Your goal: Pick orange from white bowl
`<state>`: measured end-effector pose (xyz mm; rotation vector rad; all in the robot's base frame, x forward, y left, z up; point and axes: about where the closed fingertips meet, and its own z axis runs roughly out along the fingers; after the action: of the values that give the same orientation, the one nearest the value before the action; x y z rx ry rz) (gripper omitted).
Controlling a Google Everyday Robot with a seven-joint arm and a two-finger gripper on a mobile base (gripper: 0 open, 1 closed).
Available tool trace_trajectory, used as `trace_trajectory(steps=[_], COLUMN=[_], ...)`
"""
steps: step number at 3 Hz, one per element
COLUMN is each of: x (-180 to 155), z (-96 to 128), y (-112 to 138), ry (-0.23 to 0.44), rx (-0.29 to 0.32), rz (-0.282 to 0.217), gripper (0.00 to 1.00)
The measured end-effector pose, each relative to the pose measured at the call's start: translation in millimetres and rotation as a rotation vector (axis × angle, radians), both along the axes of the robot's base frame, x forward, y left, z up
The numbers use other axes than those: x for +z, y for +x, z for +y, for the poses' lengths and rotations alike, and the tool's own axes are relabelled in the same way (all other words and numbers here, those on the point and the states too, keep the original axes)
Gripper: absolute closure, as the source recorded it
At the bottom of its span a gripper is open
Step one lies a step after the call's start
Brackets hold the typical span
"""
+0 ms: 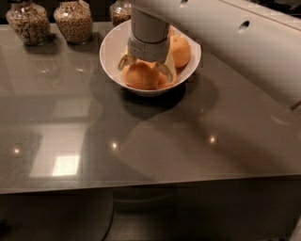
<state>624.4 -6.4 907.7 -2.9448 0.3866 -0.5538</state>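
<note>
The white bowl (110,49) stands at the back middle of the grey table and holds several oranges. My gripper (145,65) reaches down into the bowl from above. Its two fingers are spread, one on each side of the front orange (140,76). The left fingertip (124,60) is by the orange's upper left and the right one (165,69) by its right side. Another orange (181,51) lies to the right, against the bowl's wall. The gripper's wrist hides part of the rest of the oranges.
Three glass jars of grains stand along the back: one far left (28,22), one beside it (74,20), one behind the bowl (120,11). My white arm (230,42) stretches over the table's right side. The table's front edge (150,184) runs across the lower view.
</note>
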Motion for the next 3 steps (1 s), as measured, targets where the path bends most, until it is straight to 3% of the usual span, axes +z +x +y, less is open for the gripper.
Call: trace_trajectory(steps=[3], x=[-13.7], z=[12.1], y=[7.0], ry=[-0.005], rx=[0.009], rz=[0.037], gripper=[0.32])
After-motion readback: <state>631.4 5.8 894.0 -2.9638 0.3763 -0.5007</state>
